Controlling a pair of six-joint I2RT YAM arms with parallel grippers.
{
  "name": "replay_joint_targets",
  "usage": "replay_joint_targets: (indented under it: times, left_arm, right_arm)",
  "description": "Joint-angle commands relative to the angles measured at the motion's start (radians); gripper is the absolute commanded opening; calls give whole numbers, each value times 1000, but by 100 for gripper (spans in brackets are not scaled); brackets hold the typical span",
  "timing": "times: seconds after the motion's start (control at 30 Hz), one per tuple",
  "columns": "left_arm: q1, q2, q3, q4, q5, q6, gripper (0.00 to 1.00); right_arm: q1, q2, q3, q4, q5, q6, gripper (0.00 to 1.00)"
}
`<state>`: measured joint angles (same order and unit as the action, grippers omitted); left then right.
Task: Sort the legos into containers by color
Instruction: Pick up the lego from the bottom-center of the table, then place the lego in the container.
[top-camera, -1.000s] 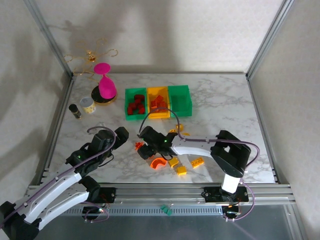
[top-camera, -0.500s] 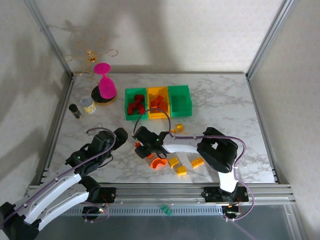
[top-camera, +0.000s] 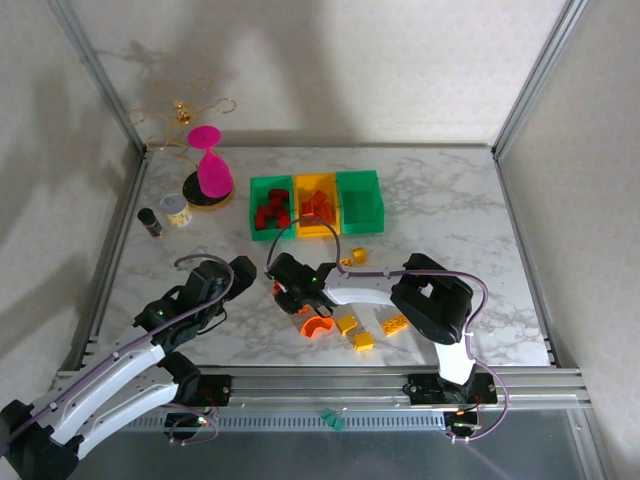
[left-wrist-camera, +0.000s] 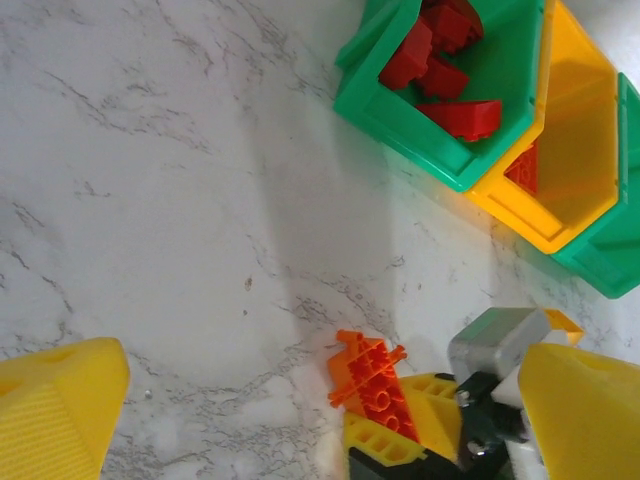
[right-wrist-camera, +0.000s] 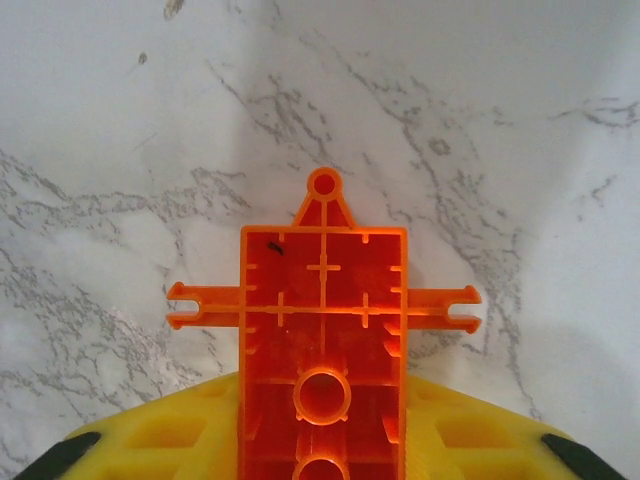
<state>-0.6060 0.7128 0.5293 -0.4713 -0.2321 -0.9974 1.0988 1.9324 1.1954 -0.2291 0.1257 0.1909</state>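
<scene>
Right hand (top-camera: 289, 296) is clamped nearly shut on an orange lego (right-wrist-camera: 322, 300), a flat piece with thin tabs sticking out on both sides and a small eyelet at its tip. Its yellow fingers (right-wrist-camera: 170, 440) pinch the piece's near end, and the far end juts out just over the marble table (top-camera: 450, 215), well short of the containers. The grip is off-centre, so the lift should be slow and straight up, with the wrist level so the piece does not pivot between the pads. From there the sensible path runs toward the back of the table to the yellow-orange bin (top-camera: 317, 182), whose contents look orange-red. The left green bin (top-camera: 256, 205) holds darker red bricks and the right green bin (top-camera: 362, 183) looks empty. The piece should go high enough to pass the bin's front wall and be let go only once it is well inside, since the side tabs could catch on the rim. The orange arch (top-camera: 317, 326) and the yellow bricks (top-camera: 363, 341) lie just beside the pick spot and are best not brushed. Left hand (top-camera: 237, 271) waits fully spread and empty nearby, and should stay out of that path.
</scene>
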Motion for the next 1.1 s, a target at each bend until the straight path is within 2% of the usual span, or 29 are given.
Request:
replay_joint_targets:
  times: [0.0,0.2,0.37,0.57,0.73,0.83,1.07]
  left_arm:
    - [10,12,43,3,-10,7,100]
    - [9,68,84,45,2,45,100]
    - [9,144,129,101,26,75,100]
    - [9,227,164,181,61,110,100]
    - [9,291,194,233,83,123,100]
    - [9,317,205,258,91,127,100]
    - [9,357,232,255,100,144,100]
  right_arm:
    - [-48,-87,24,-16,-21,25,34]
    - [-153,-156,70,-23,-24,46,34]
    - [-251,-134,162,-18,21,65,35]
    - [-349,3,318,-1,73,15,35]
    - [-433,142,481,-14,46,6,35]
    - [-449,214,567,-19,66,-11,36]
    - [-468,312,693,-74,103,-32,50]
